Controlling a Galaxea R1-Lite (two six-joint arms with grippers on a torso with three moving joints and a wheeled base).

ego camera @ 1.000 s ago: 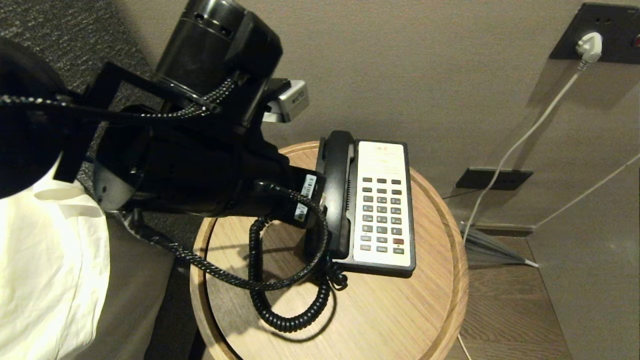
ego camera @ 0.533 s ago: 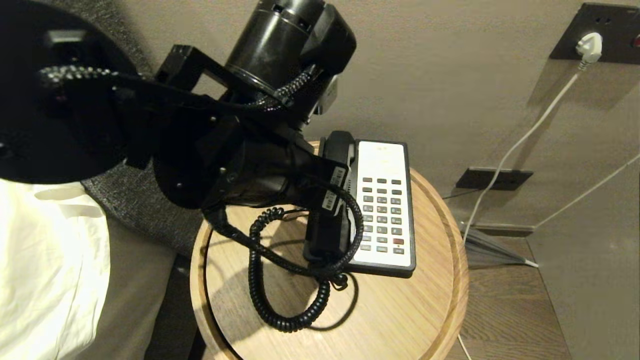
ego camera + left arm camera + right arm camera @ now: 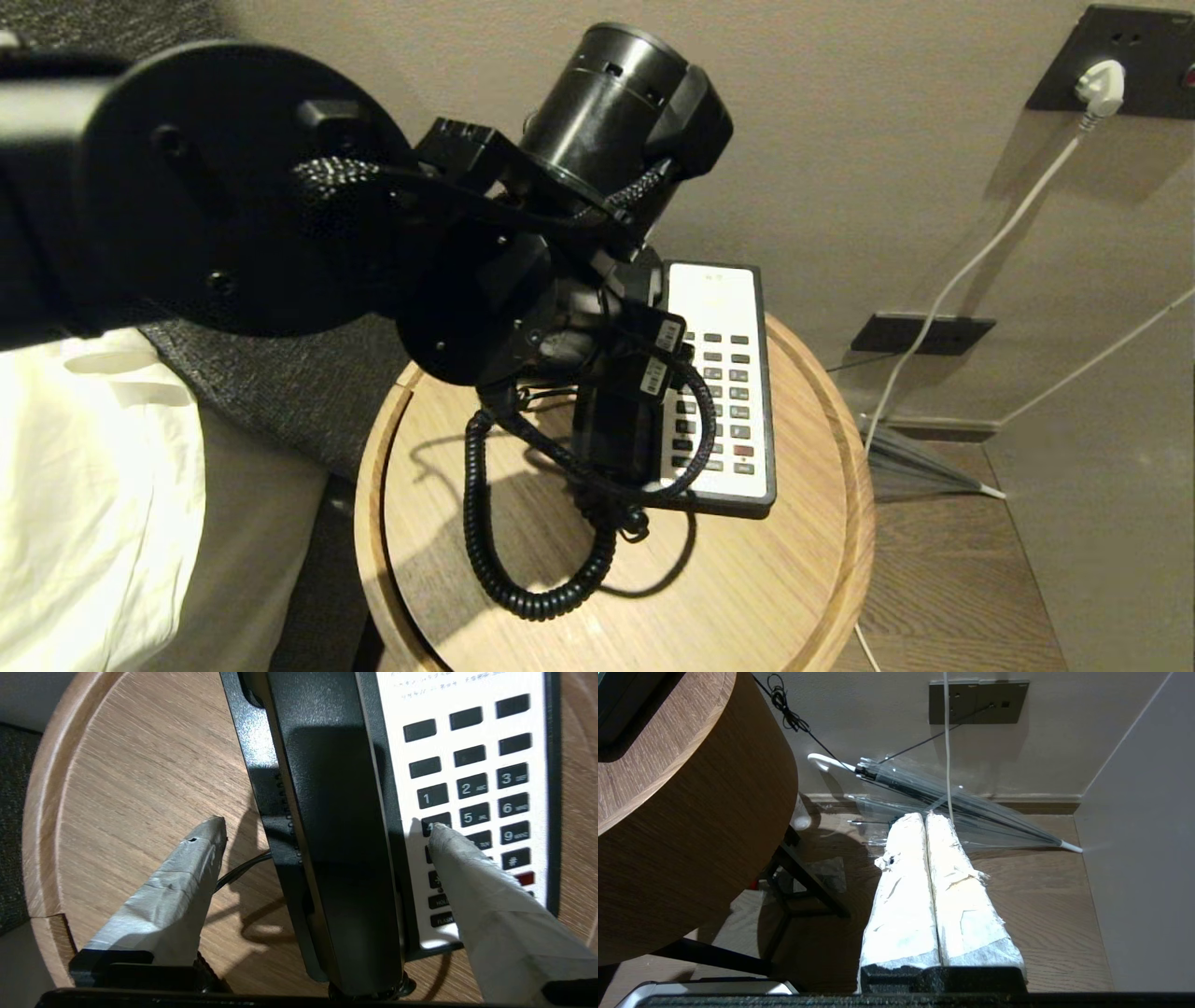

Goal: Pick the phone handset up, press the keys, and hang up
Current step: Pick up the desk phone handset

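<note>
The phone handset (image 3: pixel 336 835), long and glossy black, lies in the cradle on the left side of the black-and-white phone base (image 3: pixel 714 289). My left gripper (image 3: pixel 323 827) hangs open over it and holds nothing. One taped fingertip (image 3: pixel 210 830) is over the wood, the other (image 3: pixel 439 835) over the keys (image 3: pixel 472 784), apart from the handset. The red key (image 3: pixel 524 878) sits near the keypad's lower corner. In the head view my left arm covers most of the handset. The coiled cord (image 3: pixel 523 579) loops on the table. My right gripper (image 3: pixel 926 817) is shut and parked low beside the table.
The phone stands on a round wooden table (image 3: pixel 747 597) with a raised rim, close to the wall. A clear umbrella (image 3: pixel 952 807) lies on the floor to the right. A white plug and cable (image 3: pixel 1100 84) hang on the wall. White bedding (image 3: pixel 93 504) is at the left.
My left arm has swung to the right over the phone, now covering the handset's upper part. The coiled cord's upper loop has shifted slightly. The phone base has stayed in place.
</note>
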